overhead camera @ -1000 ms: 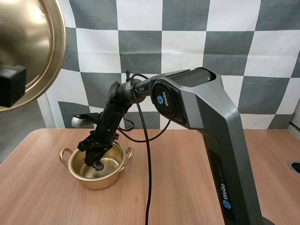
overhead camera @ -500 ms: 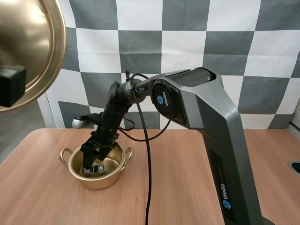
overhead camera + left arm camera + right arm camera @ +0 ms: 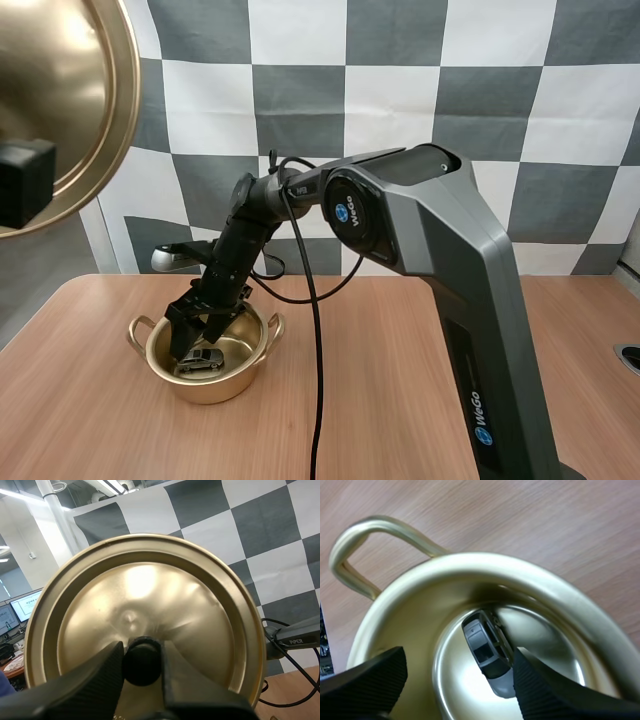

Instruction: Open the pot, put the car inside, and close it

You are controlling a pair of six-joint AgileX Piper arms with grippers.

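Right gripper [image 3: 196, 335] spread wide, grey toy car [image 3: 487, 652] just below between its fingers, inside gold pot [image 3: 215, 392], left gripper [image 3: 142, 652] pinching lid [image 3: 150, 590] knob [image 3: 141, 664].

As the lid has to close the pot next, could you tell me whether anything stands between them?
Yes: the open right claw hangs in the mouth of the pot, above the car. The left claw holds the lid raised by its knob.
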